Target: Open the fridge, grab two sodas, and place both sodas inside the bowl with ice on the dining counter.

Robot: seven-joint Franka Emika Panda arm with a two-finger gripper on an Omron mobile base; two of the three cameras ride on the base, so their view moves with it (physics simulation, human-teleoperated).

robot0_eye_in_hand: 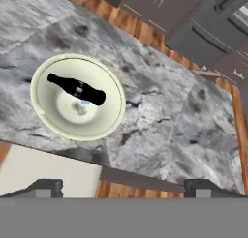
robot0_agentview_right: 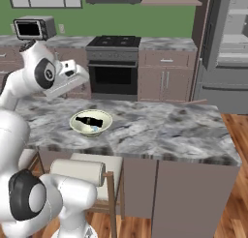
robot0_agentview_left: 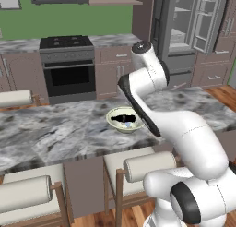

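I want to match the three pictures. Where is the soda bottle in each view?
Left base view: soda bottle lying in the bowl, centre.
Right base view: left of centre.
Hand view: upper left.
Shared landmark: the black stove, in both base views.

Flat, even light fills all three rendered views, with no visible lamp and no glare on any surface. Shadows are faint: soft shading lies inside the bowl in the hand view. The pictures are coarse and slightly soft, with jagged edges along the arm. Straight lines stay straight toward the edges.
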